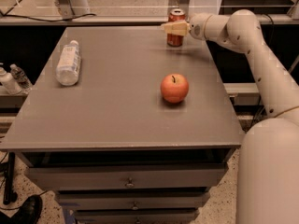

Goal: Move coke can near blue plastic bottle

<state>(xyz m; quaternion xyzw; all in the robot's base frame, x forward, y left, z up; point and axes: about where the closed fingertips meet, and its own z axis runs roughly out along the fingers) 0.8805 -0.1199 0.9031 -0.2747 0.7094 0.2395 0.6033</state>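
A grey surface (pixel 117 106) with drawers (pixel 126 177) beneath its near edge is seen from the front and slightly above.

The coke can (pixel 175 39), red with a silver top, stands upright at the far edge of the surface, towards the far right corner. The end effector (pixel 172 28), cream in colour, reaches in from the right on a white arm (pixel 243 29) and lies across the front of the can at about mid-height. It overlaps the can in this view. It cannot be told how far open the end effector is, or whether it has hold of the can.

The blue plastic bottle (pixel 68 62), clear with a white label, lies on its side near the left edge, its length running from near to far. It is well apart from the can.

A round red-orange apple (pixel 174 88) sits right of centre, between the can and the near edge.

Small bottles (pixel 9 78) stand off the surface, beyond its left edge.
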